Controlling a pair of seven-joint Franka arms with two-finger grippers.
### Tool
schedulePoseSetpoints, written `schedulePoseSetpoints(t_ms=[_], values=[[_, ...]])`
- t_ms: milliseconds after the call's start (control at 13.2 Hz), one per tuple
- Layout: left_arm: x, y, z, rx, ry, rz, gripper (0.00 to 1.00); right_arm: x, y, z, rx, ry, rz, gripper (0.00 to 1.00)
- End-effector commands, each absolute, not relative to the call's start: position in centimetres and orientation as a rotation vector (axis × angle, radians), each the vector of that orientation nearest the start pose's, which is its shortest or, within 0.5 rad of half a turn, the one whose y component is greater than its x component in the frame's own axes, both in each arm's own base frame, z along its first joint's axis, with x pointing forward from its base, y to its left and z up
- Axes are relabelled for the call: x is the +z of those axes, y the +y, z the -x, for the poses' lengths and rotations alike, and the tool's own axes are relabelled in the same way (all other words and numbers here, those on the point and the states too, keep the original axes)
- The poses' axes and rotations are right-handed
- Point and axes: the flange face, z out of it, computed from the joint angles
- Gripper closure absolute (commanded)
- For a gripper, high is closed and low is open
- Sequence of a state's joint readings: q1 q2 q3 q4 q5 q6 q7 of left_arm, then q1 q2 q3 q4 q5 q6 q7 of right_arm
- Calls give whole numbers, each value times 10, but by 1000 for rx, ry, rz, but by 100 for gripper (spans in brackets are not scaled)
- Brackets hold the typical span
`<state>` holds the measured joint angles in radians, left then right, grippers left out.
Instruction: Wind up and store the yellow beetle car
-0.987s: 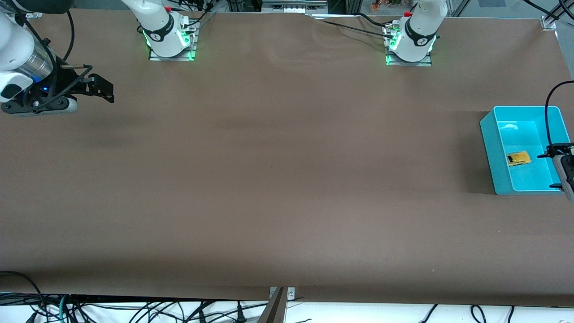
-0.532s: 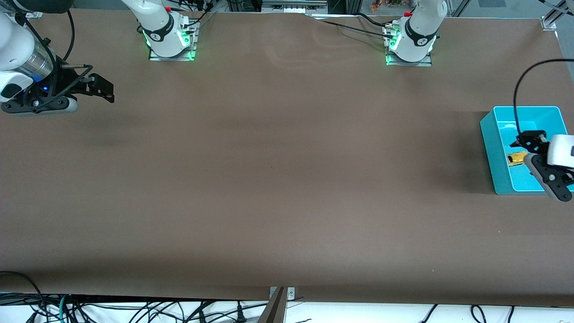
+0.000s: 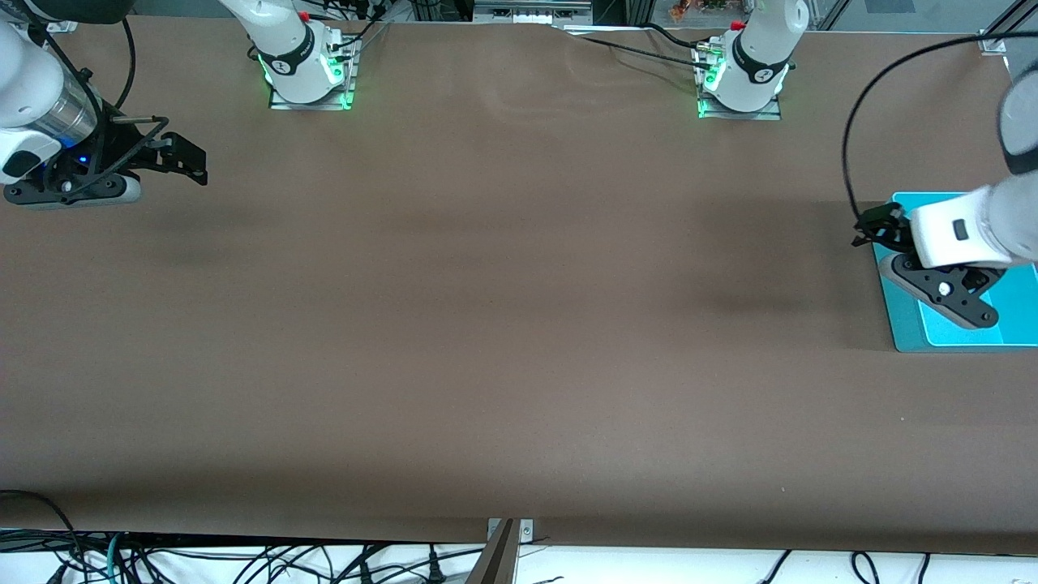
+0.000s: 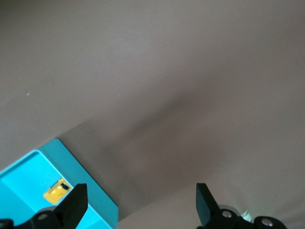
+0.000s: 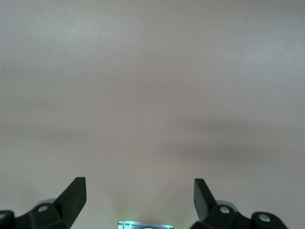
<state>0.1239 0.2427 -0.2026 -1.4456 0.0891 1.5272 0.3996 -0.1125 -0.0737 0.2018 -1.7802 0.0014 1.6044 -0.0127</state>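
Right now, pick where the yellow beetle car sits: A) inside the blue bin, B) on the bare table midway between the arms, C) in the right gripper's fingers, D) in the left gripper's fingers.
A: the left wrist view shows the yellow beetle car lying on the floor of the blue bin, with the open left gripper empty above it.

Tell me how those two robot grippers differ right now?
The left gripper hangs over the edge of the blue bin at the left arm's end of the table, while the right gripper waits over bare table at the right arm's end. The left wrist view shows the yellow beetle car lying in the bin; the right wrist view shows tabletop and part of a metal arm base. Both are open and hold nothing.
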Motion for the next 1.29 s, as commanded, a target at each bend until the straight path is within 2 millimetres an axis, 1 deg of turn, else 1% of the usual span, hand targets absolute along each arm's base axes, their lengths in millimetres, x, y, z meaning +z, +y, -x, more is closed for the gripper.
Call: schedulePoseSetpoints(t_ms=[0, 76, 152, 228, 304, 380, 456, 532, 608, 684, 759, 1063, 1215], values=[[558, -38, -579, 112, 230, 3078, 0, 575, 54, -524, 168, -145, 3152, 0], [560, -45, -578, 44, 24, 3082, 0, 575, 54, -524, 168, -145, 3152, 0], [568, -41, -577, -48, -91, 3085, 0, 576, 54, -525, 166, -145, 3152, 0], [573, -45, -572, -104, -73, 3102, 0, 575, 54, -524, 168, -145, 3152, 0], [576, -49, -561, -122, -35, 3132, 0, 575, 54, -524, 168, -145, 3152, 0], [578, -48, -555, -123, 56, 3143, 0, 575, 54, -524, 168, -145, 3152, 0], [574, -34, -552, -106, 169, 3136, 0, 576, 54, -524, 166, -145, 3153, 0], [575, -23, -549, -104, 203, 3135, 0, 576, 54, -524, 166, -145, 3153, 0], [576, -22, -545, -87, 200, 3138, 0, 575, 54, -524, 168, -145, 3152, 0], [578, -22, -546, -58, 198, 3139, 0, 576, 54, -524, 166, -145, 3153, 0], [580, -20, -552, -61, 201, 3139, 0, 576, 54, -524, 168, -145, 3153, 0], [579, -16, -553, -46, 179, 3142, 0, 575, 54, -524, 169, -145, 3153, 0], [582, -14, -553, -53, 170, 3142, 0, 575, 54, -524, 168, -145, 3152, 0]])
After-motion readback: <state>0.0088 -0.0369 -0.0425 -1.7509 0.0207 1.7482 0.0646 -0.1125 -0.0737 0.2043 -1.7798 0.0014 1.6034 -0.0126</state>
